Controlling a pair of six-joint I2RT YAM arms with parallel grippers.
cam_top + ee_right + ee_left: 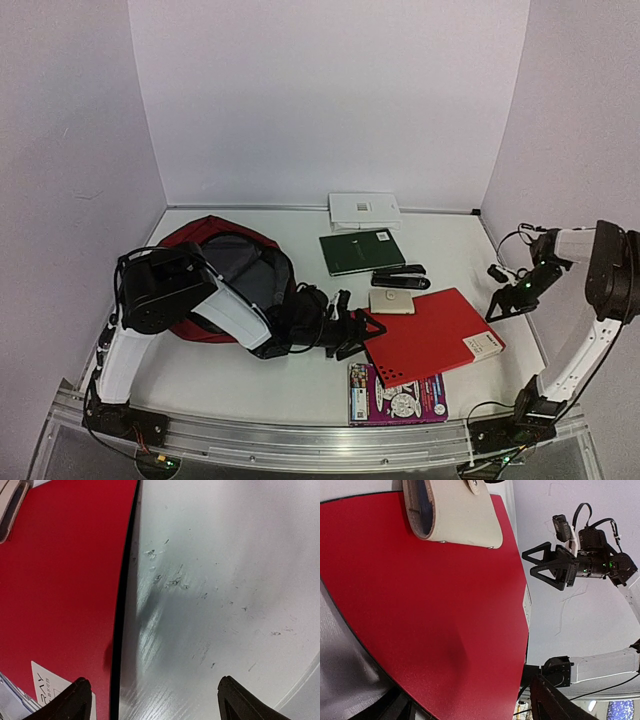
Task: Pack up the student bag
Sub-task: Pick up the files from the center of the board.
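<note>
The student bag (215, 268) is a dark red backpack lying at the back left, unzipped, with its grey lining showing. My left gripper (350, 327) reaches past the bag to the left corner of a flat bright red folder (430, 335). In the left wrist view the folder (430, 595) fills much of the frame, and the left gripper (475, 710) is open with a finger on each side of the folder's corner. My right gripper (510, 300) is open and empty, hovering over bare table just right of the folder's edge (65, 580).
A beige pouch (392, 301) lies on the folder's far corner. A black stapler (400, 277), a green notebook (362, 251) and a white box (364, 210) lie behind it. A purple book (397, 393) lies at the front edge. Walls enclose the table.
</note>
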